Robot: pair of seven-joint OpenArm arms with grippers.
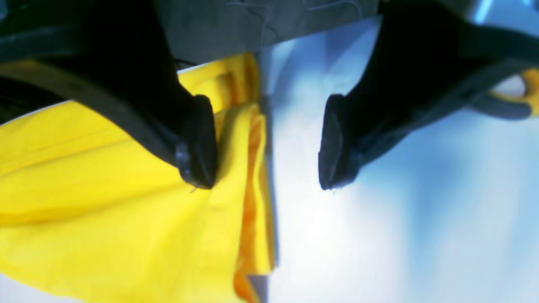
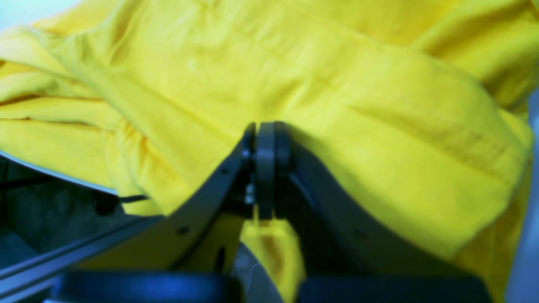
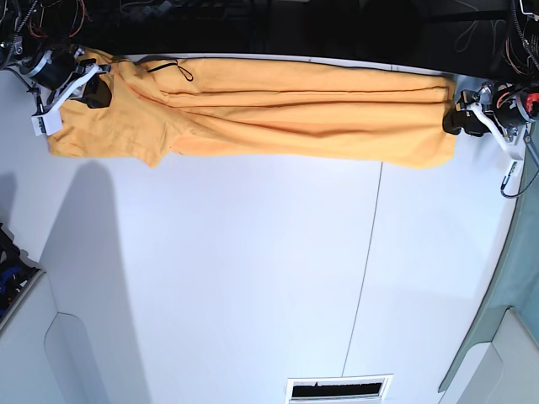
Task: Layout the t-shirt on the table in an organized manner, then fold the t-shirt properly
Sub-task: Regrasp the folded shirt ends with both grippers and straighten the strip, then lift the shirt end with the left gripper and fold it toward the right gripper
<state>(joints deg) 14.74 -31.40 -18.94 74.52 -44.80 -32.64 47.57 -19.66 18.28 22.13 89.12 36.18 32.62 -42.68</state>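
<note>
Left jaws released astride t-shirt hem, right jaws clenched on t-shirt

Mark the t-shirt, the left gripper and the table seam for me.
t-shirt [image 3: 295, 114]: base view, mid-body fabric.
left gripper [image 1: 267, 143]: left wrist view, gap between open fingertips.
table seam [image 3: 366, 269]: base view, dark line's middle.

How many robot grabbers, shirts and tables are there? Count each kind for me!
Grippers: 2, the left gripper and the right gripper
T-shirts: 1, the orange-yellow t-shirt
Tables: 1, the white table
Total: 4
</note>
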